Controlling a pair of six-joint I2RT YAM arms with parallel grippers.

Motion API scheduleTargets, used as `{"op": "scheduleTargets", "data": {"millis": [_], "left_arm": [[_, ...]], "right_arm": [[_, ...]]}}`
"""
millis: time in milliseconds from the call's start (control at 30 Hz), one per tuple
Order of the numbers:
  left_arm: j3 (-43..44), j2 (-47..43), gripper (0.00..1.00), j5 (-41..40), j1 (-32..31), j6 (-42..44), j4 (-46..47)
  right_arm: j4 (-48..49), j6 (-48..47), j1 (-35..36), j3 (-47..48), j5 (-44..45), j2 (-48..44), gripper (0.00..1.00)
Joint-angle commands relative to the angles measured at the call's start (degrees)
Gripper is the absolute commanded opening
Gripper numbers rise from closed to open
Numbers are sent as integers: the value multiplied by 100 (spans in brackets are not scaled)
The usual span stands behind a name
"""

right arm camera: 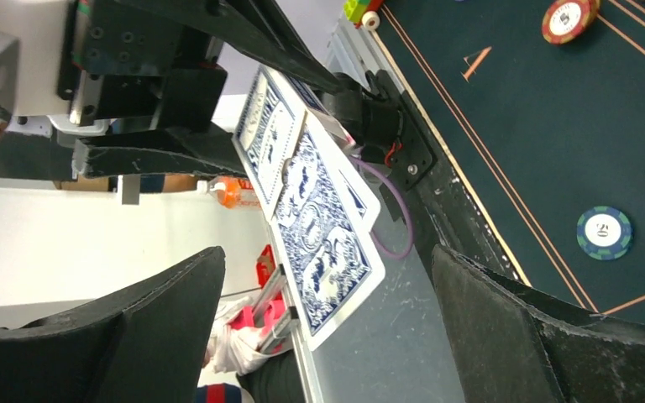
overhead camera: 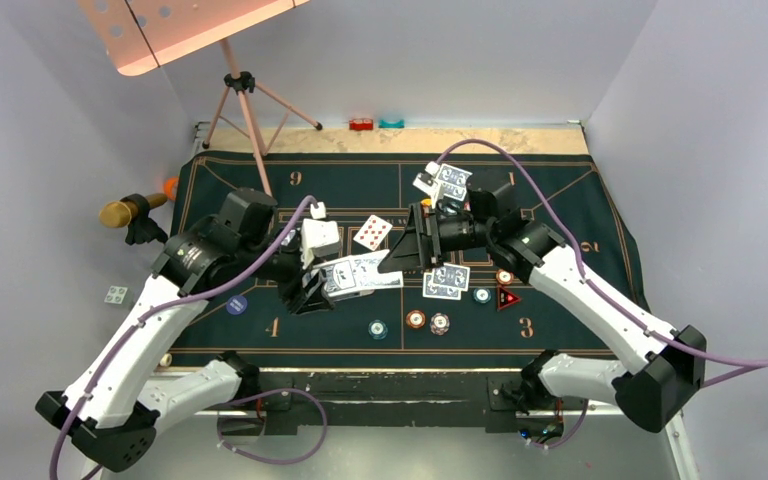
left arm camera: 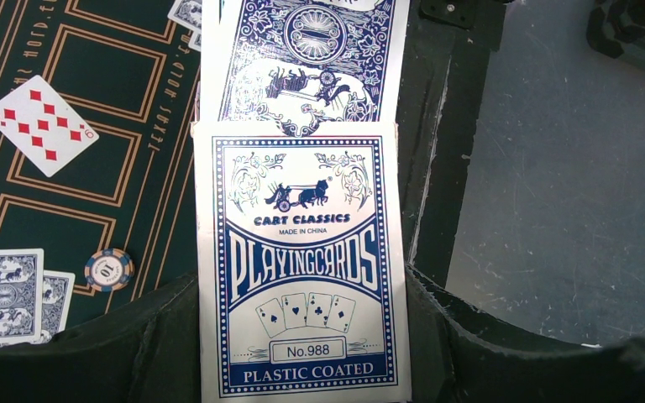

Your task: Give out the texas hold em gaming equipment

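Note:
My left gripper (overhead camera: 322, 287) is shut on a blue-and-white playing-card box (left arm camera: 302, 269), held above the felt. A blue-backed card (left arm camera: 306, 59) sticks out of the box's open end toward my right gripper (overhead camera: 401, 252). In the right wrist view that gripper (right arm camera: 327, 319) is open, and the card's end (right arm camera: 323, 252) lies between its fingers without touching either. A face-up nine of diamonds (overhead camera: 372, 232) lies mid-mat. Face-down cards lie at the centre right (overhead camera: 447, 281) and the far right (overhead camera: 450, 182). Striped chips (overhead camera: 416, 320) and a red triangle marker (overhead camera: 507, 298) lie near the front.
The green felt mat (overhead camera: 560, 200) covers the table. A blue disc (overhead camera: 237, 305) lies at the front left. A tripod stand (overhead camera: 245, 100) and a microphone (overhead camera: 130, 210) stand at the back left. Small red (overhead camera: 362, 124) and teal (overhead camera: 391, 123) blocks sit at the far edge.

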Motion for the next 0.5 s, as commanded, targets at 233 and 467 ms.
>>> {"op": "scheduleTargets", "data": {"millis": [233,467], "left_arm": [[373,109,0,45,52,55,335],[388,120,0,19,53,51,336]], "right_arm": [[389,491,65,-481,-79,-126,98],[310,524,65,-436,-67,-106,78]]}}
